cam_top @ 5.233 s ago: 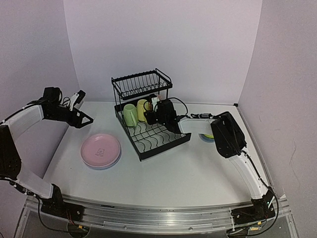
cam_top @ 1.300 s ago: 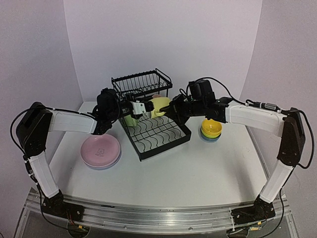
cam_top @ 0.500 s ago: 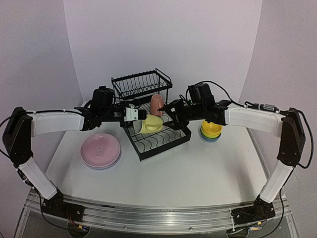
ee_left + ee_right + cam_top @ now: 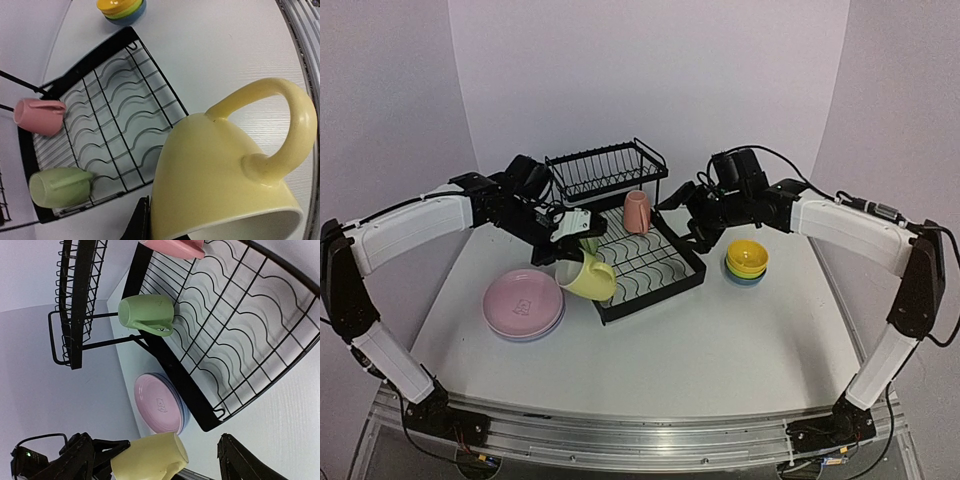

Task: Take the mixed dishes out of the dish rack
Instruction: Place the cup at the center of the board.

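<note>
Yellow mug (image 4: 586, 277) is being pinched by left jaws, mostly hidden; right jaws are being held spread.

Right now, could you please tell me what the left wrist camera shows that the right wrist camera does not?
Only the left wrist view shows the stack of bowls, yellow on top, on the table beyond the rack. Only the right wrist view shows the pink plate on top of its stack and a clear look at the upper shelf. Both show the yellow mug out of the rack, and the green mug and pink mug in the tray base.
</note>
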Controlling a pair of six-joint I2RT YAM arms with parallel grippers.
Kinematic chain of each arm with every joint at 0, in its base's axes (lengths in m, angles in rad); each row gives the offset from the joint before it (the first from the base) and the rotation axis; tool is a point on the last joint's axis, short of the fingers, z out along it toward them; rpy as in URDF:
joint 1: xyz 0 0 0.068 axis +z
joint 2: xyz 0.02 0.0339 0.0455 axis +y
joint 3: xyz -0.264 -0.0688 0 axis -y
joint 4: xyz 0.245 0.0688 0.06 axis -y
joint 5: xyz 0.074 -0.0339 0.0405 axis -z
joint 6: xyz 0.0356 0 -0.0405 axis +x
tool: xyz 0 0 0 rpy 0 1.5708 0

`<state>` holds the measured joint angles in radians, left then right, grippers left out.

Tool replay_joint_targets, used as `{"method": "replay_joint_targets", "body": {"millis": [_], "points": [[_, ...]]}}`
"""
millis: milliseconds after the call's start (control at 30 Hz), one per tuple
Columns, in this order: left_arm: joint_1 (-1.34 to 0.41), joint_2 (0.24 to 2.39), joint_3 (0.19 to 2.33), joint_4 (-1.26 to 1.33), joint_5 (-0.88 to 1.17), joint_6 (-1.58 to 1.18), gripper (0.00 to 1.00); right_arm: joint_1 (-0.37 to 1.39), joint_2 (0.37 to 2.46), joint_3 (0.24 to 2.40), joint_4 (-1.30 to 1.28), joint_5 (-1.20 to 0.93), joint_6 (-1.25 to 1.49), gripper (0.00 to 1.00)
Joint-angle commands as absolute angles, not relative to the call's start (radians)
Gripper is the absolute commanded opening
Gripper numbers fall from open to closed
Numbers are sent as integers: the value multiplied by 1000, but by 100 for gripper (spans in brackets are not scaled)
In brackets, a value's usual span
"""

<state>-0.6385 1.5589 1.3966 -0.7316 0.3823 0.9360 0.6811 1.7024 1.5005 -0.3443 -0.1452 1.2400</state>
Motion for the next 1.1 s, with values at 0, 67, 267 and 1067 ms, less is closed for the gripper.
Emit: {"method": "replay_joint_targets", "body": {"millis": [0, 67, 267, 1067], "points": [[-647, 1538, 1436, -1069, 339, 790, 0, 683, 1656, 1581, -533, -58, 1064, 83], [-671, 1537, 1393, -1111, 307, 745, 0, 683, 1652, 1583, -552, -32, 1037, 83], [-805, 1593, 1311, -1103, 186, 590, 0, 686, 1646, 1590, -603, 35, 985, 84], [-870, 1767, 1328, -1006, 66, 497, 12, 689, 1614, 1546, -617, 81, 961, 85]]}}
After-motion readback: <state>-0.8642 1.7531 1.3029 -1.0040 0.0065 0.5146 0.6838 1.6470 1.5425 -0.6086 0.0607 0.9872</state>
